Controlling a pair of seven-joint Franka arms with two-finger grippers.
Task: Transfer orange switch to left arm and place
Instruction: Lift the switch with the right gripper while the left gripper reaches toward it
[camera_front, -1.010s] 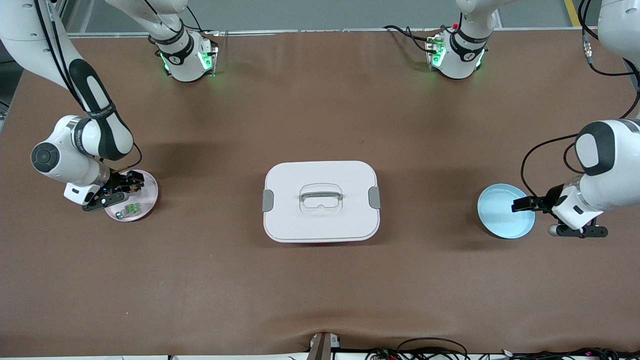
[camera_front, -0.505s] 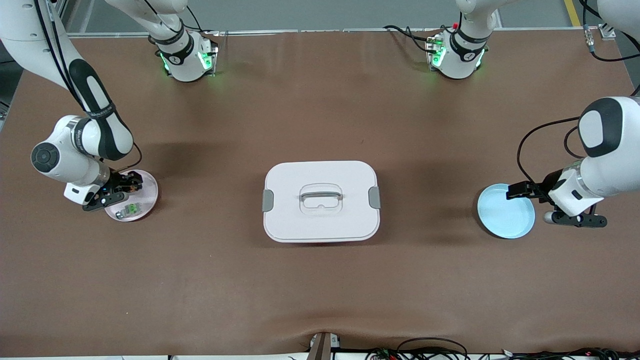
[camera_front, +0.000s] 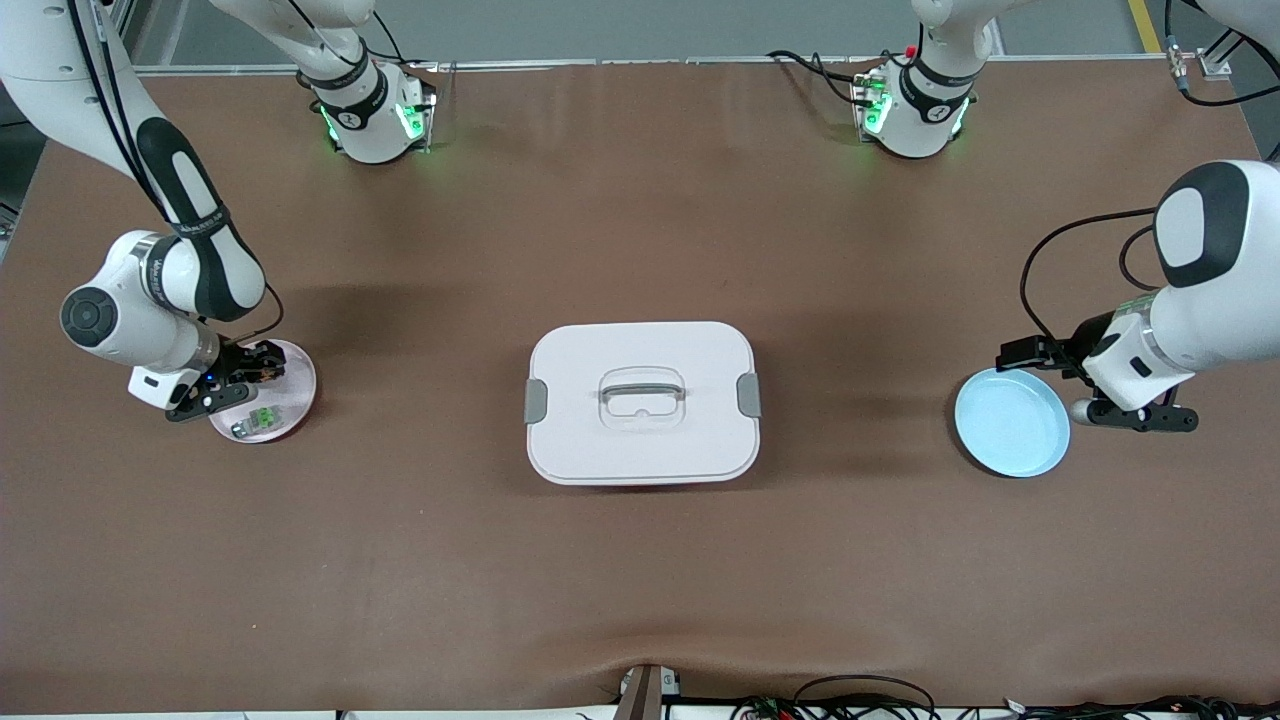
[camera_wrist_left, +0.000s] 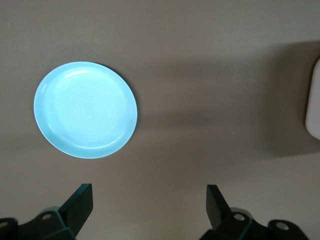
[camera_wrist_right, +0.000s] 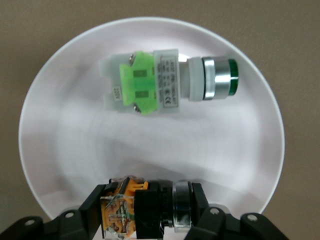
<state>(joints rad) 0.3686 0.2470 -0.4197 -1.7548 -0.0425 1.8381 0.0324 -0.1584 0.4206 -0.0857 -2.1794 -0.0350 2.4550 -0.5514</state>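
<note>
The orange switch (camera_wrist_right: 120, 210), black with an orange-brown part, sits between the fingers of my right gripper (camera_wrist_right: 148, 212). That gripper (camera_front: 255, 375) is shut on it just over the pink plate (camera_front: 296, 396), at the right arm's end of the table. My left gripper (camera_front: 1020, 352) is open and empty over the table beside the rim of the blue plate (camera_front: 1010, 422). In the left wrist view the open gripper (camera_wrist_left: 148, 195) shows bare table between its fingers. The white box (camera_front: 640, 400) stands mid-table between the two plates.
A pale grey switch with a green part (camera_wrist_right: 165, 82) lies on the pink plate (camera_wrist_right: 75, 150), also in the front view (camera_front: 258, 420). The blue plate (camera_wrist_left: 85, 110) holds nothing. The box's edge (camera_wrist_left: 315, 100) shows in the left wrist view.
The left arm has swung away from the front camera, taking its open gripper off the blue plate to beside its rim. The right gripper has hardly moved.
</note>
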